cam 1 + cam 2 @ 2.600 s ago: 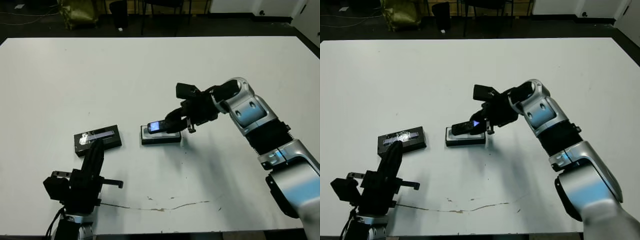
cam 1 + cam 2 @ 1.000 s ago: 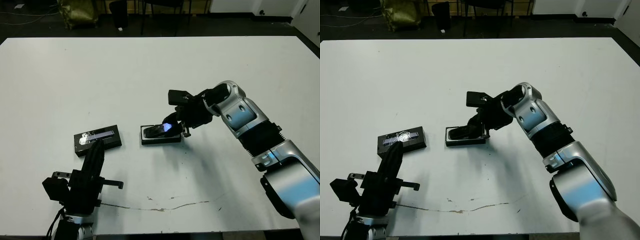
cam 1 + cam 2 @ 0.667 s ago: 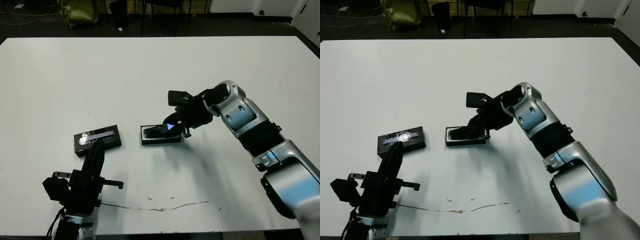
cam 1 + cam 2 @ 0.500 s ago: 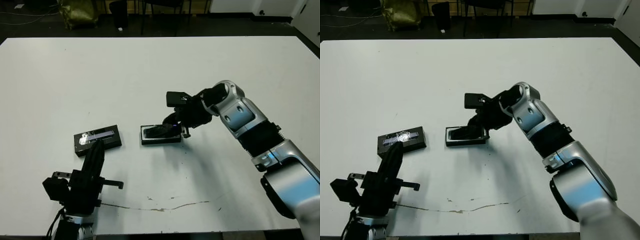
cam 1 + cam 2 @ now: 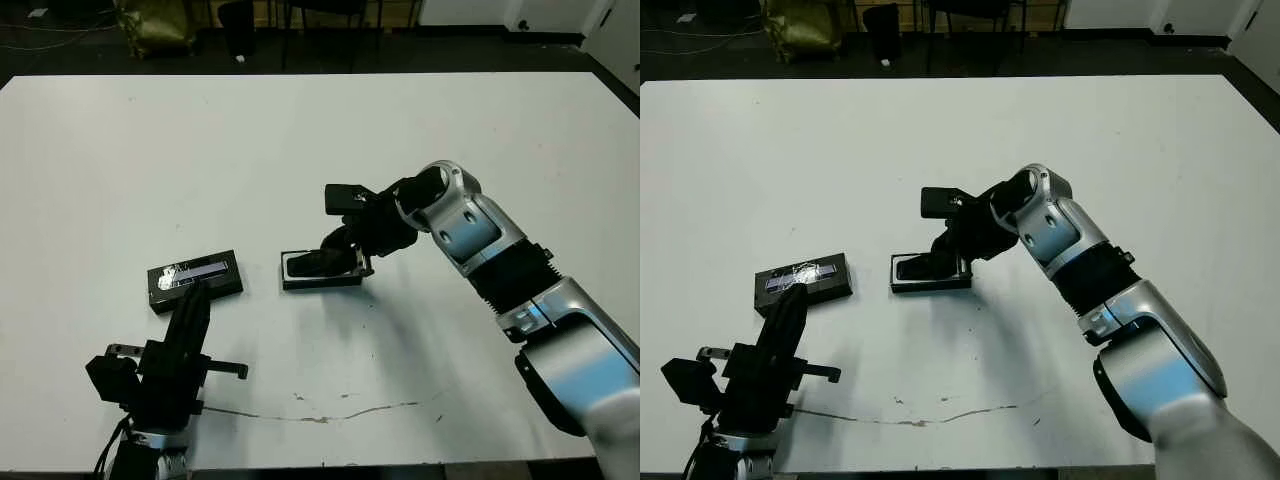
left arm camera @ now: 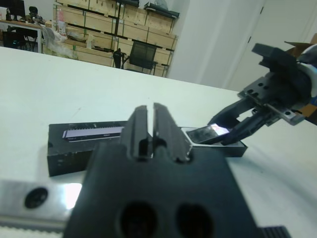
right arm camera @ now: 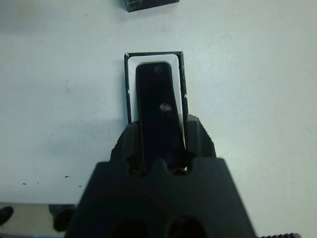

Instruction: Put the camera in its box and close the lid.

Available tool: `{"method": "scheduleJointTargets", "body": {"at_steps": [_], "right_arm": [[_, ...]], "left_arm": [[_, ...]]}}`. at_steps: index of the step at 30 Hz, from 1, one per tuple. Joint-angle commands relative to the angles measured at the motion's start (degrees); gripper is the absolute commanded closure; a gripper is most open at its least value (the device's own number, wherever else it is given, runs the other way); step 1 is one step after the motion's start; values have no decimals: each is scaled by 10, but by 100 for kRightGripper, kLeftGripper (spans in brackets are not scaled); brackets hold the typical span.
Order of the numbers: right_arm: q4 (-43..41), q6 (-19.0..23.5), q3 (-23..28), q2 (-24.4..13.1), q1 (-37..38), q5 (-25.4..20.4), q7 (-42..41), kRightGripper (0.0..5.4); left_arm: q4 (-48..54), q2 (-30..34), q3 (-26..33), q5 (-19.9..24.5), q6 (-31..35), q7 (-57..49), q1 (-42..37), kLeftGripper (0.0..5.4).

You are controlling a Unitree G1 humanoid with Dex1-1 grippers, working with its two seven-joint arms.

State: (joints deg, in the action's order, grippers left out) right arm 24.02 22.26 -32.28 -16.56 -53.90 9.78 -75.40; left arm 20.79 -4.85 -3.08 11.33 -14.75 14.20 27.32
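The black box with white lining sits mid-table. The slim black camera lies lengthwise inside it, with my right gripper shut on its near end. In the left wrist view that held end of the camera glows bluish and stands slightly raised. The lid, flat and black with a pale stripe, lies on the table left of the box. My left gripper hovers just in front of the lid, shut on nothing, fingers pointing over the lid.
A thin brownish crack mark runs along the table near the front edge. Chairs and a bag stand on the dark floor beyond the far edge. Stacked crates show in the left wrist view's background.
My right gripper has brought the camera down from above the box into it and shifted slightly left. The screen's glow no longer shows in the head views. The left arm and lid have not moved.
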Motion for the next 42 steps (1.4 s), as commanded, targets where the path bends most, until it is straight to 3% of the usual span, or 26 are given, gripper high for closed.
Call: {"method": "scheduleJointTargets", "body": {"at_steps": [1, 6, 11, 13, 24, 30, 34, 42], "right_arm": [[-7, -5, -14, 5, 15, 2, 1, 479], [-5, 24, -16, 16, 12, -2, -2, 479], [-4, 14, -12, 14, 13, -12, -14, 479], [4, -12, -15, 11, 7, -15, -29, 479], [50, -137, -17, 8, -13, -11, -64, 239], [59, -169, -11, 7, -12, -6, -59, 107], [55, -159, -12, 6, -12, 5, -49, 16], [53, -179, 7, 5, -5, 2, -28, 1]], "left_arm": [[-12, 18, 1, 0, 2, 1, 34, 540], [-11, 19, 1, -2, 2, 1, 35, 540], [-14, 19, 2, -1, 0, 1, 33, 540], [-20, 21, 4, -1, -6, 5, 30, 540], [-19, 22, 5, -4, -7, 4, 31, 540], [-12, 22, 3, -2, 4, 2, 33, 540], [-22, 23, 5, 2, -6, 8, 28, 540], [-26, 21, 5, 0, -12, 11, 27, 540]]}}
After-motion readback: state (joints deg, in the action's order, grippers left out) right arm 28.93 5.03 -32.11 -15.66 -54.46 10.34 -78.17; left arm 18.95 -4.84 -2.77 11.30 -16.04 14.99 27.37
